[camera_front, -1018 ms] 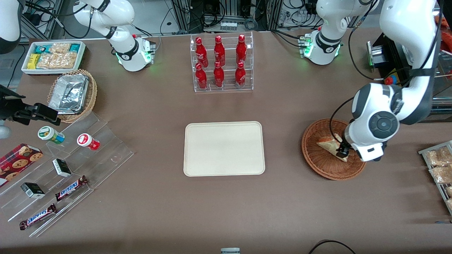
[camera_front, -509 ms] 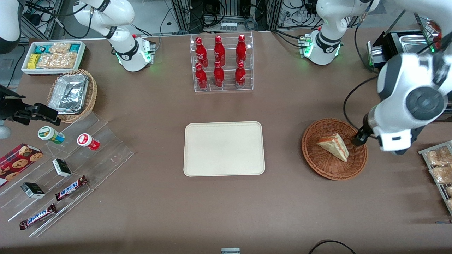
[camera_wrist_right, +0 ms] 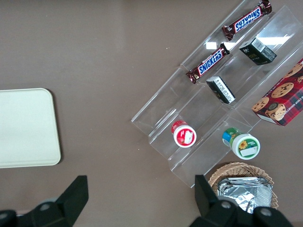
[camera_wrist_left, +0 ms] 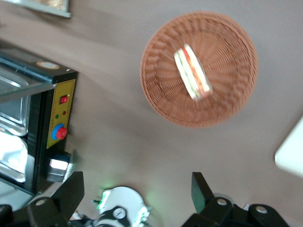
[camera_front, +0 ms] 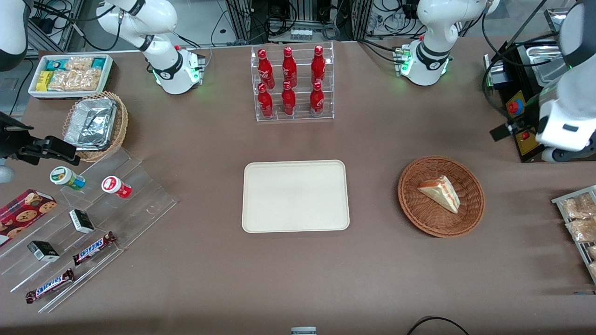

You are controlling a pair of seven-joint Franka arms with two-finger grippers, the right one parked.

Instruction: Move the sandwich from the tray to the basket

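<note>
My gripper [camera_front: 502,132] is beside the black oven in the front view, farther from that camera than the basket and well apart from it. In the left wrist view the gripper [camera_wrist_left: 137,189] stands open, with nothing between its fingers. A sandwich wedge [camera_front: 440,193] lies in the round brown wicker basket [camera_front: 471,218], touched by nothing else. The same sandwich [camera_wrist_left: 193,72] shows its layered filling in the wrist view, inside the basket [camera_wrist_left: 227,101]. Beside the basket, toward the parked arm's end, the white tray [camera_front: 295,196] lies flat with nothing on it.
The black oven [camera_front: 526,142] with a red knob stands at the working arm's end. Nearer the front camera is a rack of bagged bread [camera_front: 583,230]. A clear organizer holding red bottles [camera_front: 289,70] and a clear stepped shelf [camera_front: 100,218] stand farther toward the parked arm's end.
My gripper has moved up from the sandwich and away from the basket to beside the oven. The sandwich has stayed in the basket and is now fully uncovered.
</note>
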